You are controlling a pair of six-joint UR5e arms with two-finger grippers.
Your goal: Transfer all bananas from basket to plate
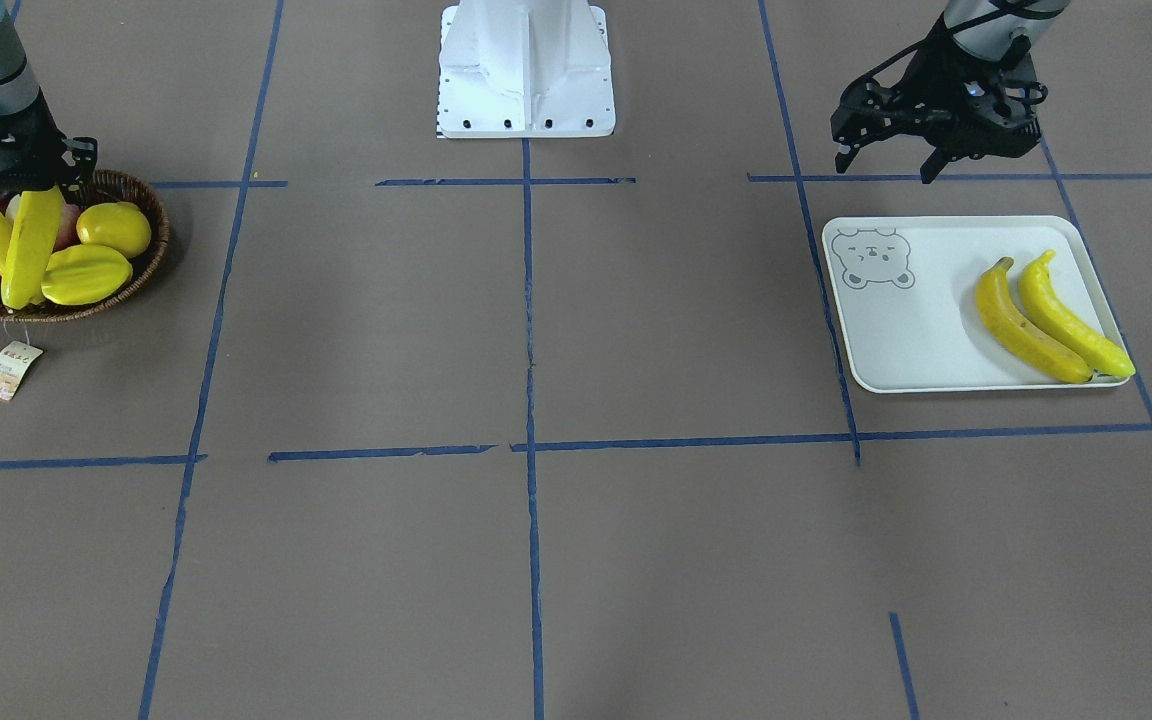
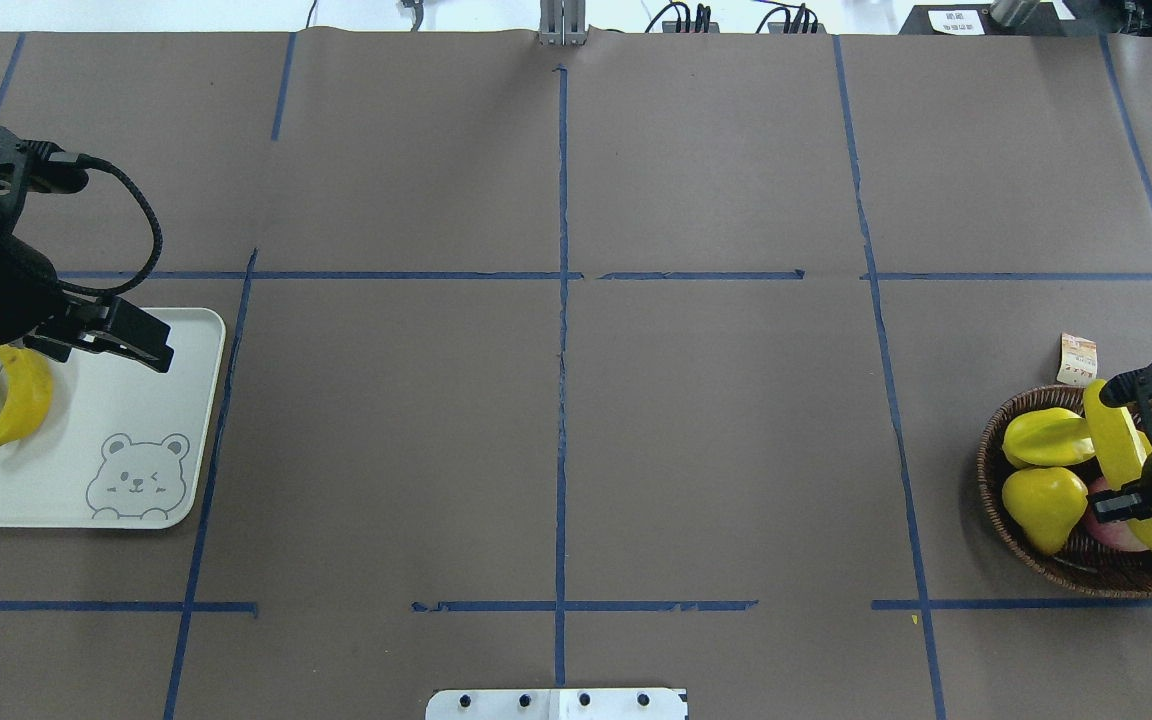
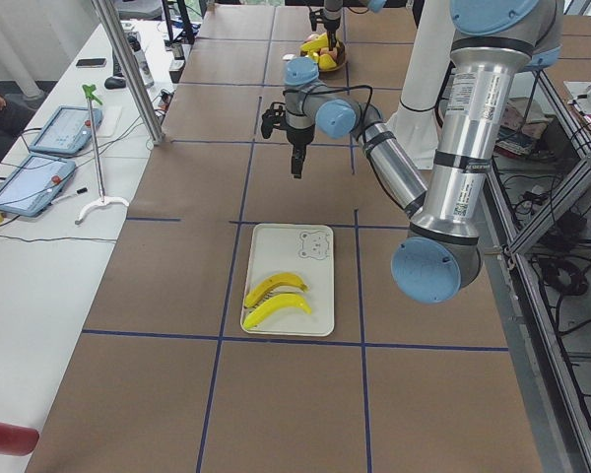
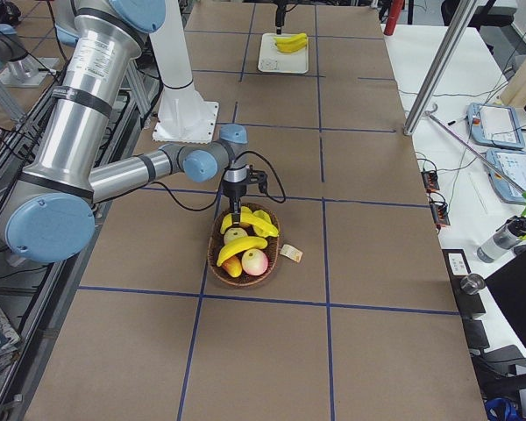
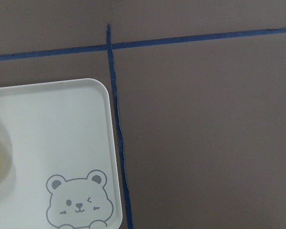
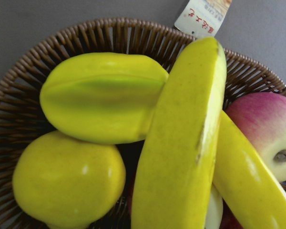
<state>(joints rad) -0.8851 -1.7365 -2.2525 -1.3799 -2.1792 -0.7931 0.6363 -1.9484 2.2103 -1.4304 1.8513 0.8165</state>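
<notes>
Bananas (image 1: 31, 245): 2 on plate (image 1: 916, 340), 2 in basket (image 1: 162, 240) w/ other fruit (image 1: 86, 275). Right gripper (image 2: 1128, 448) straddles one, can't tell if clamped. Left gripper (image 1: 886, 165) spread open, empty, by plate. Prob light, stiff, glossy-slick; grab mid-body.

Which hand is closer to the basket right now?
Right. The right hand is directly over the basket, gripping a banana in it. The left hand hangs open at the table's other end, by the plate.
</notes>
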